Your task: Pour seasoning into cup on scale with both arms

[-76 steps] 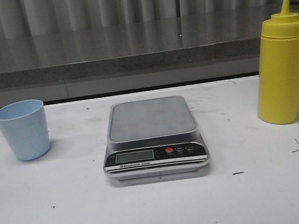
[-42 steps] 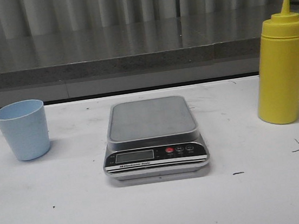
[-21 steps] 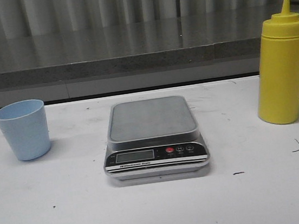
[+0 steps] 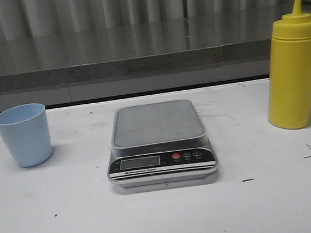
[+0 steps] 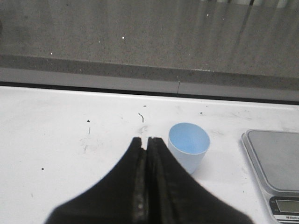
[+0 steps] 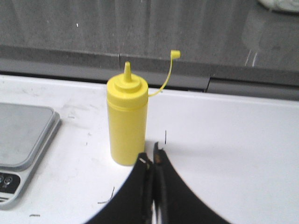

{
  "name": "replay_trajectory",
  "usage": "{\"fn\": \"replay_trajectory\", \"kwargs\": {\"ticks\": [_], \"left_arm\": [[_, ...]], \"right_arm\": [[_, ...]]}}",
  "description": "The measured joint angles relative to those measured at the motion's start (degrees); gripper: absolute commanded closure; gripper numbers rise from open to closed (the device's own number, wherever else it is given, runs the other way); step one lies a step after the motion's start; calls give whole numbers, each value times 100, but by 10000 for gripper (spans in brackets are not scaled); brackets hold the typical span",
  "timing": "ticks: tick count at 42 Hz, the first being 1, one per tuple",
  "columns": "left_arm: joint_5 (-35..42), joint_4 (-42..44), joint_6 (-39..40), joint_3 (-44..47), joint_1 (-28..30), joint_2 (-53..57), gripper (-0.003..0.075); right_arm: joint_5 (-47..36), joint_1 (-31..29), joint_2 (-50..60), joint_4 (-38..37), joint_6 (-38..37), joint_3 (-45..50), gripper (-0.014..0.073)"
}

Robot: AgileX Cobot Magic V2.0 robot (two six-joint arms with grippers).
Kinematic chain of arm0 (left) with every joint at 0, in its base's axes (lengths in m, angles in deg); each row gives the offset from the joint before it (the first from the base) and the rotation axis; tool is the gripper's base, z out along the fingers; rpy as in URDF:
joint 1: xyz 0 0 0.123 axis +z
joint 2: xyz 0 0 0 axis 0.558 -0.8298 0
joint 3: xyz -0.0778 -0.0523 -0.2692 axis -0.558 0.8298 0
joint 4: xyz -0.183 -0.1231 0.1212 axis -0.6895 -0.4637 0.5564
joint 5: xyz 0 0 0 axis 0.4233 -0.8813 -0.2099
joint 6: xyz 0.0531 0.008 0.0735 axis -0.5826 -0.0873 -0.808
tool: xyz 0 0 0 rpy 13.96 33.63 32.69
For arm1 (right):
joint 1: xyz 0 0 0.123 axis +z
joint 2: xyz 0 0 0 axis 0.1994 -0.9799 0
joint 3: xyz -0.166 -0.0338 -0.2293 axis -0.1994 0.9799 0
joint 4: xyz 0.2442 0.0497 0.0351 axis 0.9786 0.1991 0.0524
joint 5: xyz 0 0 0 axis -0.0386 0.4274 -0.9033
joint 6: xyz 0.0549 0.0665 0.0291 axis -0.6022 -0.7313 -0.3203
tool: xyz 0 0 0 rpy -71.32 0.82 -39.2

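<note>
The light blue cup (image 4: pixel 24 135) stands upright and empty on the white table, left of the scale (image 4: pixel 159 143), whose silver platform is bare. The yellow seasoning bottle (image 4: pixel 293 71) stands upright at the far right, its nozzle cap off and hanging on a tether (image 6: pixel 167 70). Neither gripper shows in the front view. In the left wrist view my left gripper (image 5: pixel 144 140) is shut and empty, short of the cup (image 5: pixel 188 145) and apart from it. In the right wrist view my right gripper (image 6: pixel 150 157) is shut and empty, just in front of the bottle (image 6: pixel 126 120).
A grey stone-like ledge (image 4: pixel 136 53) runs along the back edge of the table, with a curtain behind it. The scale's black panel with a red button (image 4: pixel 175 156) faces the front.
</note>
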State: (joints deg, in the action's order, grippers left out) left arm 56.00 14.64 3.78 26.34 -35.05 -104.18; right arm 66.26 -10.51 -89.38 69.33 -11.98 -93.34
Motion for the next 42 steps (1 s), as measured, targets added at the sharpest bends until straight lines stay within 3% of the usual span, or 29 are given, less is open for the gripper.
{"fn": "replay_trajectory", "kwargs": {"ticks": [9,13,15,20,24,27,42], "left_arm": [[-61,0,0,0,0,-372,739],[-84,0,0,0,0,-474,710],[-84,32,0,0,0,-531,662],[-84,131,0,0,0,-632,423],[-84,155,0,0,0,-725,256],[-84,154,0,0,0,-852,224],[-200,154,0,-833,-658,-2635,228]], "right_arm": [[99,0,-633,0,0,55,701],[102,0,-797,0,0,69,589],[112,0,-843,0,0,69,505],[150,0,-887,0,0,69,228],[150,0,-896,0,0,69,123],[150,0,-896,0,0,69,114],[170,0,-896,-4,0,69,114]]}}
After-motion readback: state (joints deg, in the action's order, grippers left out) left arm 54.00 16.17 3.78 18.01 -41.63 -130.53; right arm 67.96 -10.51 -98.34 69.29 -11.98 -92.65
